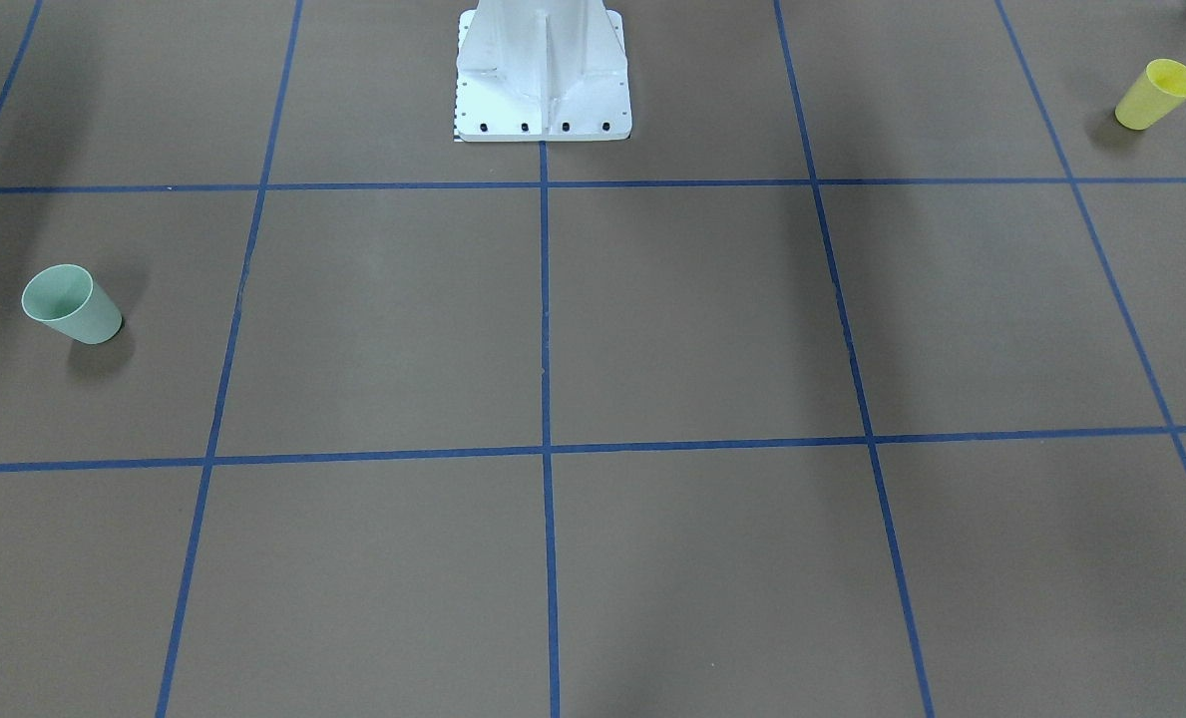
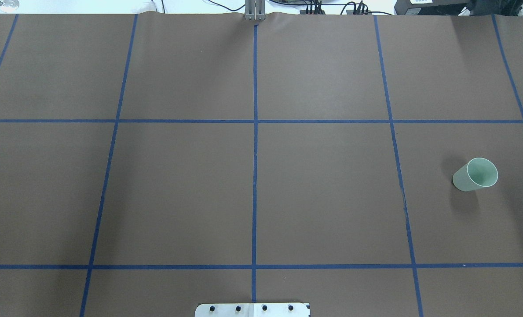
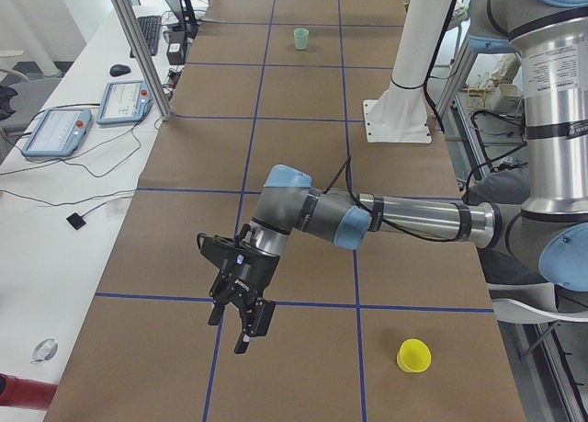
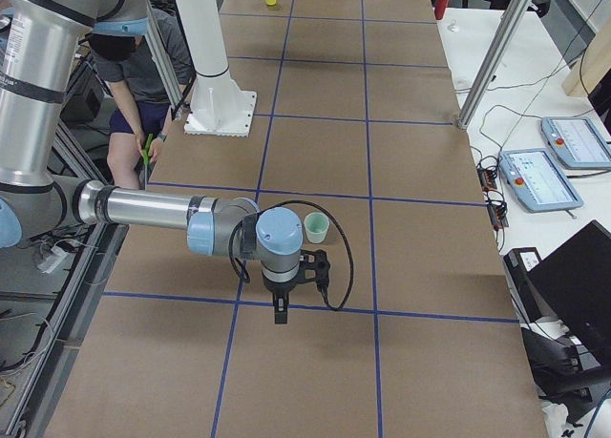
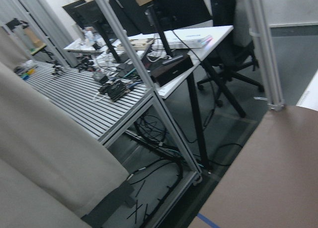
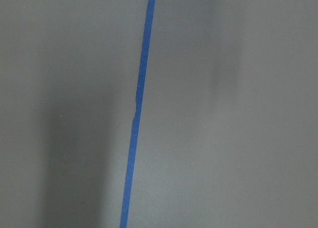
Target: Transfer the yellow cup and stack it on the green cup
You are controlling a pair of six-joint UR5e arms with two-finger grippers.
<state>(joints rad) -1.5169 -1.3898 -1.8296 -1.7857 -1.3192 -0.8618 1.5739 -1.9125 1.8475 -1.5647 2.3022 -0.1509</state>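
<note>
The yellow cup (image 1: 1156, 94) stands upright on the brown table near the robot's left end; it also shows in the exterior left view (image 3: 413, 355). The green cup (image 1: 72, 304) stands upright toward the robot's right, and also shows in the overhead view (image 2: 475, 175). My left gripper (image 3: 231, 330) hangs above the table, well apart from the yellow cup. My right gripper (image 4: 279, 312) hangs well apart from the green cup (image 4: 316, 227). Both grippers show only in the side views; the left one is open, but I cannot tell whether the right one is open or shut.
The white robot pedestal (image 1: 543, 80) stands at the table's robot side. Blue tape lines (image 2: 255, 132) grid the table. A bench with teach pendants (image 4: 539, 176) and metal posts (image 4: 496, 56) runs along the far edge. A seated person (image 4: 143, 66) is behind the robot.
</note>
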